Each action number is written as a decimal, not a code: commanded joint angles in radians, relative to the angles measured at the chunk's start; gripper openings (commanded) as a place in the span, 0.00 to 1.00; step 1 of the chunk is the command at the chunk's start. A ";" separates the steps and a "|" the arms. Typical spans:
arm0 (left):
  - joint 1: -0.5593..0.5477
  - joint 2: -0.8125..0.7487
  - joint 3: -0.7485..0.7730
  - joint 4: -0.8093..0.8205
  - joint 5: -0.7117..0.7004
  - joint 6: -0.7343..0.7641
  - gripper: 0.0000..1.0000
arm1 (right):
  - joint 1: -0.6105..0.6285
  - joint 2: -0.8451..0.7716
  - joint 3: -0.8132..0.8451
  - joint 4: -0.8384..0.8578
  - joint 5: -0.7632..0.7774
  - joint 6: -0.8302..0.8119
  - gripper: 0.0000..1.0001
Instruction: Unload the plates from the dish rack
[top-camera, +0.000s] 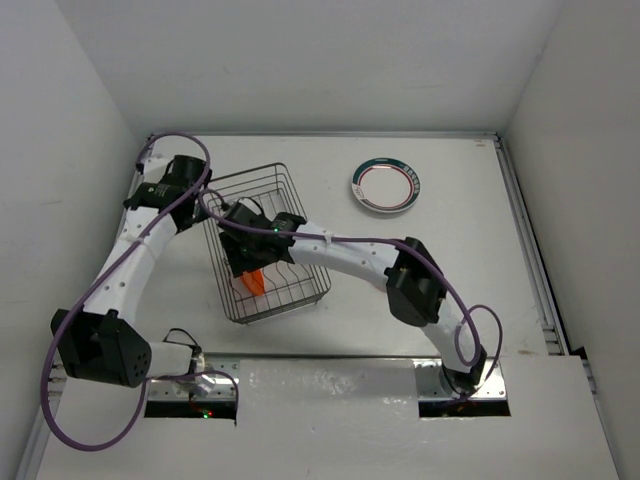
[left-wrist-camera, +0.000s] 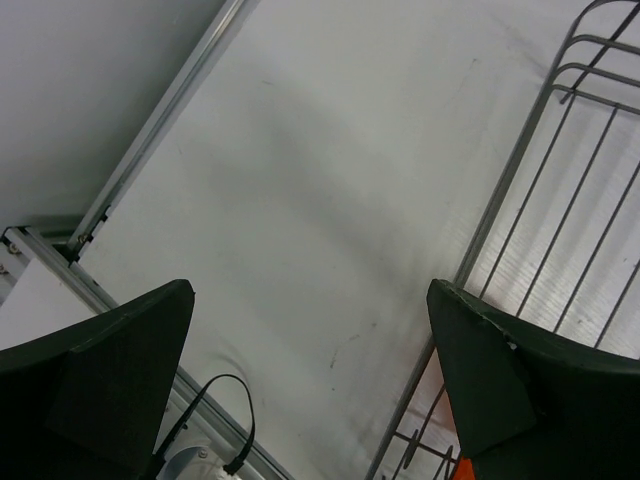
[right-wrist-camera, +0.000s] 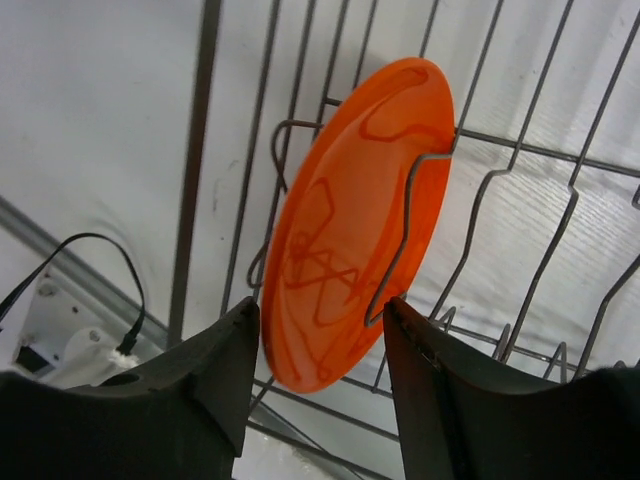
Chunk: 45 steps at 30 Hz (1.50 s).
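The grey wire dish rack (top-camera: 281, 311) stands left of the table's middle. A small orange plate (top-camera: 257, 282) stands on edge between its prongs at the near end. In the right wrist view the orange plate (right-wrist-camera: 350, 230) leans against a prong of the rack (right-wrist-camera: 200, 150). My right gripper (right-wrist-camera: 322, 305) is half open and closing, its fingers on either side of the plate's lower edge; it reaches into the rack (top-camera: 250, 272). A white plate with a green and red rim (top-camera: 385, 186) lies flat on the table at the back right. My left gripper (left-wrist-camera: 310, 290) is open and empty beside the rack's left side (left-wrist-camera: 560, 200).
White walls enclose the table on the left, back and right. A metal rail (left-wrist-camera: 160, 120) runs along the table's left edge. A black cable (left-wrist-camera: 225, 420) loops at the near edge by the arm bases.
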 joint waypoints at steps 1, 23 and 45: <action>0.013 -0.054 -0.026 0.015 -0.015 0.011 1.00 | 0.007 -0.004 0.048 0.005 0.051 0.007 0.51; 0.031 -0.034 -0.031 0.067 0.021 0.084 1.00 | -0.035 -0.425 -0.105 0.073 0.153 0.113 0.00; 0.029 -0.008 -0.046 0.113 0.173 0.175 1.00 | -0.452 -0.572 -0.745 -0.044 0.273 -0.172 0.01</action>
